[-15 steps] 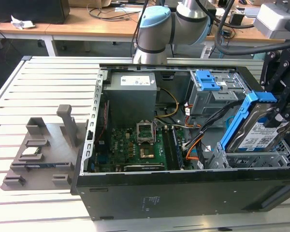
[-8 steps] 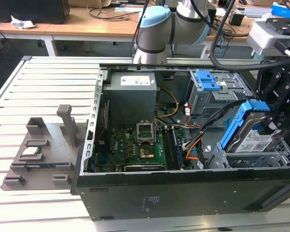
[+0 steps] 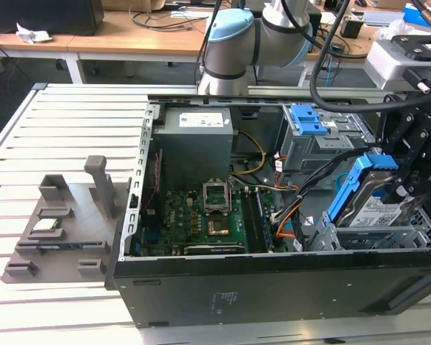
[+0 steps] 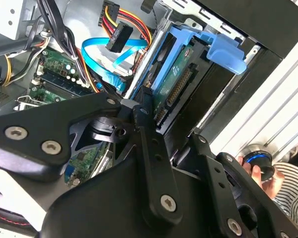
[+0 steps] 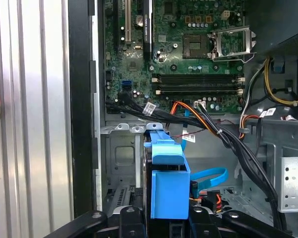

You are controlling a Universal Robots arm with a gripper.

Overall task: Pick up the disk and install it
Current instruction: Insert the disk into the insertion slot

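Table: we are working on a slatted table (image 3: 72, 129), and the open case is lying on its side on it.
Case: the case (image 3: 273, 287) is showing its board (image 3: 201, 223) in the middle and a grey drive cage (image 3: 416, 233) at the exterior view's right.
Disk: the disk (image 3: 377, 205) is hanging tilted over the cage with its blue rails uppermost. Its lower edge is at the cage mouth, but we cannot tell whether it is touching. We are judging it not yet seated.
Gripper: the gripper (image 5: 163, 219) is clamping the disk, with one jaw on each side of it.
Cables: black and orange cables (image 5: 223, 136) are running just beside the cage, and a blue data cable (image 5: 208, 176) is looping near the disk.
Risk, jam: a tilted rail may be catching on the cage lip and twisting the disk in the jaws.
Risk, pinch: a loose cable may be getting trapped between disk and cage.
Risk, person: a hand (image 4: 260, 171) is sitting at the table edge near the arm.
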